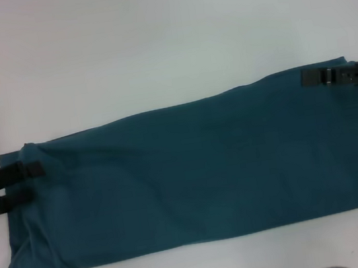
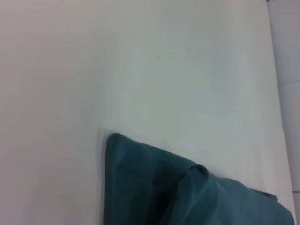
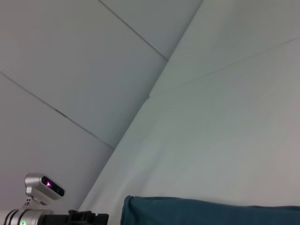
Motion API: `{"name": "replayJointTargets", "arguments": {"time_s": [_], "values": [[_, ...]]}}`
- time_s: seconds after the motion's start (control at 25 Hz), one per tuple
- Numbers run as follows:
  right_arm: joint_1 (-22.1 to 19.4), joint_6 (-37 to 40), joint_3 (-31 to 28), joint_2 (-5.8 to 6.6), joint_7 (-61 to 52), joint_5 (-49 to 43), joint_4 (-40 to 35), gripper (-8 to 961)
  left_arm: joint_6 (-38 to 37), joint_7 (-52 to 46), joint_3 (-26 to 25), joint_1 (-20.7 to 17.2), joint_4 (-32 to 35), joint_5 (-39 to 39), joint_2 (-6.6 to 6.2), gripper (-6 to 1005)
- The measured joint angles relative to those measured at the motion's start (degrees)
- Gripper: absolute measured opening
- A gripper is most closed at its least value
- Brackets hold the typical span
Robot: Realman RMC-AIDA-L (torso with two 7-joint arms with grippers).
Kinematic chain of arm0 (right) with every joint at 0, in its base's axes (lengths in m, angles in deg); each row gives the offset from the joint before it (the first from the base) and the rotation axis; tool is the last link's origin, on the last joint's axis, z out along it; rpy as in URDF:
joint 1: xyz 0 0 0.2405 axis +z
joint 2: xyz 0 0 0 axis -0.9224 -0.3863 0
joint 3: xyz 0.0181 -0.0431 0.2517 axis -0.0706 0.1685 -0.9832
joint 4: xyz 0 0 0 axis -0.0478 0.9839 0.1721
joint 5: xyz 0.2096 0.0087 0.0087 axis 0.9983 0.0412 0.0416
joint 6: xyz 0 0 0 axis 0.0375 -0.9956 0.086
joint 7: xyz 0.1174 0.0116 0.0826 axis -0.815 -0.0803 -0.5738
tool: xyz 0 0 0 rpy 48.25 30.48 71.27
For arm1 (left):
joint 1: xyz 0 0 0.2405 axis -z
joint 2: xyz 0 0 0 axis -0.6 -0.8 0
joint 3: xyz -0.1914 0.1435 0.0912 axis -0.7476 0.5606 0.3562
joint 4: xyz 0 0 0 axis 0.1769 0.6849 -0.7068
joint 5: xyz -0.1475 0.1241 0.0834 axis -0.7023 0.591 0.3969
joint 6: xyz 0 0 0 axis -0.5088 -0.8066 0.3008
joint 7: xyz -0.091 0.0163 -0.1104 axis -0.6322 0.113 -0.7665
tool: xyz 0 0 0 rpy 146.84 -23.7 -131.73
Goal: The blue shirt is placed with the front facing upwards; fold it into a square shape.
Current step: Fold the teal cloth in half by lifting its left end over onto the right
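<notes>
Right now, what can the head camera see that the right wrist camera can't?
Only the head view shows most of the long folded blue shirt with the left gripper at its left end and the right gripper at its far right corner. Only the right wrist view shows wall panels. Both show the shirt on the white table.

Bare robot test room, plain white table, white panelled walls, nothing homely

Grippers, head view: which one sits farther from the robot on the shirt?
The right gripper, at the far right corner of the blue shirt. The left gripper sits nearer, at the shirt's left end.
</notes>
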Motion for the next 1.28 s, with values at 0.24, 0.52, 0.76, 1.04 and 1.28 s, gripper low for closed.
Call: {"name": "replayJointTargets", "arguments": {"time_s": [0.24, 0.52, 0.76, 1.04, 1.28], "values": [[0.05, -0.01, 0.02, 0.0, -0.14, 0.0, 0.0, 885, 0.5, -0.07, 0.47, -0.12, 0.04, 0.06, 0.07, 873], [0.1, -0.01, 0.08, 0.12, -0.82, 0.0, 0.0, 885, -7.19, 0.48, -3.84, -0.88, -3.27, -1.87, -0.32, 872], [0.11, 0.0, 0.05, 0.11, -0.83, 0.0, 0.0, 884, -5.12, 0.58, -4.61, 0.96, -2.4, -2.05, 0.87, 868], [0.36, -0.41, 0.41, 0.09, -0.83, 0.0, 0.01, 884, 0.48, 1.13, -4.64, 3.61, -0.55, -3.38, 2.65, 867], [0.36, -0.38, 0.26, 0.09, -0.89, 0.0, 0.0, 884, 5.47, 0.7, -3.98, 3.8, 0.67, -2.54, 2.64, 867]]}}
